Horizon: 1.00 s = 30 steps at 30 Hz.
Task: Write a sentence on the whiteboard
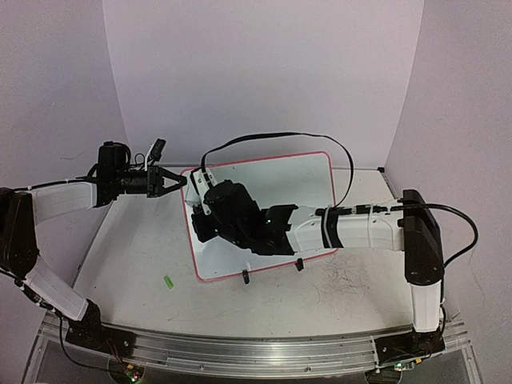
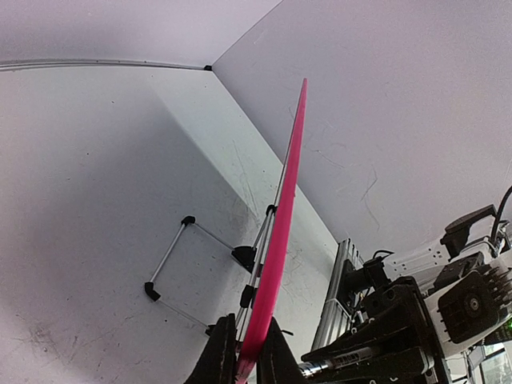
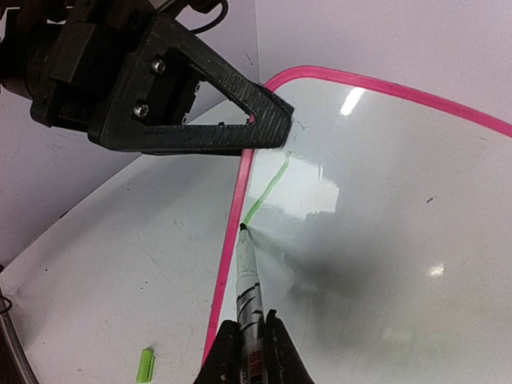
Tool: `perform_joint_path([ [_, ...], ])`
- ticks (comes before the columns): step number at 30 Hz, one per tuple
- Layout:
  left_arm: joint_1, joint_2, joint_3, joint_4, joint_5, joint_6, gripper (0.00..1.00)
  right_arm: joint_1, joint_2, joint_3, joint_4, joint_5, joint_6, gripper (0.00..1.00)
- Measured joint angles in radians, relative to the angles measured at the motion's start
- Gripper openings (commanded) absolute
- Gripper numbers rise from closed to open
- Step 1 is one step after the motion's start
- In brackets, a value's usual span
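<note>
White table [image 1: 136, 264], whiteboard [image 1: 296, 180] tilted up on it, one green stroke [image 3: 268, 190] drawn.
Overhead: my left claw [image 1: 181, 181] pinches the whiteboard's left edge. Left wrist: jaws closed tight on that edge. Right wrist: my right claw [image 3: 250, 352] clamps a marker [image 3: 250, 280] pointing up the board, tip touching just inside that edge at the stroke's foot. I judge the writing runs rightward.

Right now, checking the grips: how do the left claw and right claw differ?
The left claw pinches the whiteboard by its pink rim; the right claw grips a marker. The left claw sits at the board's edge; the right claw is over its face. Both are shut.
</note>
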Motion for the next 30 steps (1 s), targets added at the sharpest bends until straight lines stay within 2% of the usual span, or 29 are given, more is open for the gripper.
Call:
perform_joint_path([
  [18, -0.001, 0.0, 0.0, 0.01, -0.002, 0.008, 0.08, 0.004, -0.063, -0.098, 0.015, 0.094, 0.058, 0.0],
  [25, -0.003, -0.007, 0.0, 0.015, 0.013, 0.011, 0.08, 0.004, -0.153, -0.252, 0.126, 0.058, 0.009, 0.0],
  [30, -0.004, -0.009, 0.0, 0.015, 0.016, 0.014, 0.08, 0.004, -0.174, -0.269, 0.179, 0.048, -0.017, 0.0],
])
